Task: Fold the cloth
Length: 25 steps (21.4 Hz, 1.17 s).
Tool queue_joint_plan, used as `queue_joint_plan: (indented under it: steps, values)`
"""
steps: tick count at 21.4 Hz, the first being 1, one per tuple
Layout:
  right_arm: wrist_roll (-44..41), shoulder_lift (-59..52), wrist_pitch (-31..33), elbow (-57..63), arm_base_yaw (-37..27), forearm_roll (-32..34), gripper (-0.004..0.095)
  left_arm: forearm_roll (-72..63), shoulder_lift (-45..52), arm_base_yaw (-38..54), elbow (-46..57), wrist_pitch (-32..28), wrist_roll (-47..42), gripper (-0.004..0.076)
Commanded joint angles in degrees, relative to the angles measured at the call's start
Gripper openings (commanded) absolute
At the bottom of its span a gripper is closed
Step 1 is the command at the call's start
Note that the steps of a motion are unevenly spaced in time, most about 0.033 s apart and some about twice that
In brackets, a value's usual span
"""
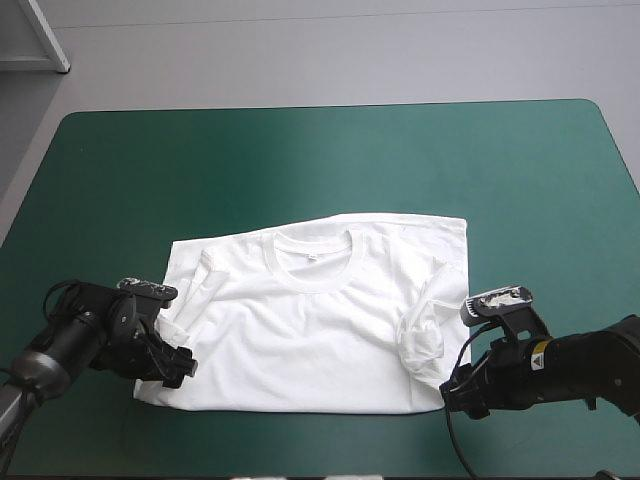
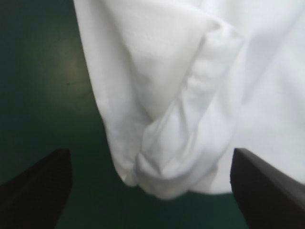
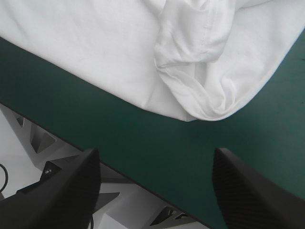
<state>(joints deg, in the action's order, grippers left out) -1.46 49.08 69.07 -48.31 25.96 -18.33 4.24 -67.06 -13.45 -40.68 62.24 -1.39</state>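
High view: the T-shirt (image 1: 300, 340) is laid flat on the teal-green worktop (image 1: 300, 160), sleeves turned inward, further folds judged outstanding, while the left end effector (image 2: 151, 152) and right end effector (image 3: 155, 150) are held open at its near corners.

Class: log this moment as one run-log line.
T-shirt: flat, sleeves folded in | left gripper: open, at sleeve fold | right gripper: open, short of corner
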Motion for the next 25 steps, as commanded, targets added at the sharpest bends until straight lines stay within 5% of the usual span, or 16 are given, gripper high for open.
queue_joint_plan:
  steps: [1, 4, 6, 11, 20, 25]
  values:
    - [2.2, -0.9, -1.5, -1.2, 0.0, -1.1, 0.0621, 0.1, -2.6, 0.0, -0.4, -5.4, -0.8, 0.0648]
    - [3.4, -0.1, -1.7, -1.2, 0.0, -1.0, 0.062, 0.0, -6.7, 0.0, -0.2, -6.5, -0.8, 0.0615]
    - [3.6, 1.7, -2.6, -1.2, 0.0, -0.8, 0.062, -0.7, -10.2, 0.0, -0.1, -6.4, -0.8, 0.0504]
    - [6.4, 10.3, -5.8, -1.2, 0.0, -0.2, 0.0581, -1.5, -12.5, 0.0, 0.0, -7.4, 1.7, 0.003]
    - [12.0, 26.5, -8.9, -1.1, 2.8, -0.1, 0.058, -1.7, -12.5, 0.0, 0.0, -8.9, 2.2, 0.0019]
    - [9.0, 32.3, -13.3, 2.7, 6.4, 5.9, 0.0544, -2.0, -12.5, 0.0, 0.0, -9.3, 3.1, 0.0019]
